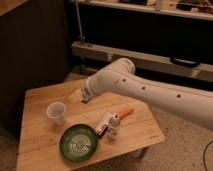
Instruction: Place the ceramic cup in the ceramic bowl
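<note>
The ceramic cup (56,112), small, white and handleless, stands upright on the left part of the wooden table (37,152). In front of it and a little to the right sits the ceramic bowl (78,142), green with pale rings inside, with nothing in it. My white arm reaches in from the right. Its end with the gripper (79,96) hangs high over the back of the table, behind and to the right of the cup and apart from it. Nothing shows in the gripper.
A white bottle with a red label (113,128) stands right of the bowl, beside a red-and-white packet (103,122) and an orange piece (126,112). A dark wall and a metal rail (150,57) run behind the table.
</note>
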Tool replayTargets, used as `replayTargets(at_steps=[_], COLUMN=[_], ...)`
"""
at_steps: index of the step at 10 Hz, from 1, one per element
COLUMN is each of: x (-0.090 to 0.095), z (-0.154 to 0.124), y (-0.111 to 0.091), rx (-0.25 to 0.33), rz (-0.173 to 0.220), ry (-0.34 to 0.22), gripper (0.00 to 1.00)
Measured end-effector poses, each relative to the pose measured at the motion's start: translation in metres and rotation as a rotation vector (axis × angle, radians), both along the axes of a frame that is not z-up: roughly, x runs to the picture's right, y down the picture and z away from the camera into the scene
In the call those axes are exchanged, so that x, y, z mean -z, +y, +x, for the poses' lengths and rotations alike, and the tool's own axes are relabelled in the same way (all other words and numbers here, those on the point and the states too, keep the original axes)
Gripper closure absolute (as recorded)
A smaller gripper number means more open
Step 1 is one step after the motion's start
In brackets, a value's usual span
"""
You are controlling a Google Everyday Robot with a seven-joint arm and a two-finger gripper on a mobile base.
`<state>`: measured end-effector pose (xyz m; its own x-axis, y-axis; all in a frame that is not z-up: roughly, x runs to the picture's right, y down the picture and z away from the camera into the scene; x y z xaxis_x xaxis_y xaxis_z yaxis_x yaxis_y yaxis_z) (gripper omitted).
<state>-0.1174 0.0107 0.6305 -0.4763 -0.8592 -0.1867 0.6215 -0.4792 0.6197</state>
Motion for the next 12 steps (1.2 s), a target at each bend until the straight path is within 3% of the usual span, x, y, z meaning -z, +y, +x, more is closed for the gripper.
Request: replayTargets(at_steps=[1, 3, 5, 6, 7, 9, 10, 12], x=[-0.002, -0.021, -0.038, -0.054, -0.068, -0.098, -0.107, -0.113], z=[-0.001, -0.009, -0.019, -0.025, -0.026, -0.034, -0.037, -0.042], y=[0.000, -0.004, -0.005, -0.001, 0.005, 0.026, 0.033, 0.039], rx=[-0.005, 0.033, 0.123, 0.170, 0.195, 0.211, 0.207, 0.164], rz=[0.000, -0.064, -0.171, -0.245, -0.292, -0.391, -0.422, -0.429], ry=[0.014, 0.191, 0.392, 0.492, 0.535, 0.555, 0.548, 0.484], gripper=[0.39, 0.39, 0.39, 0.39, 0.39, 0.39, 0.39, 0.39])
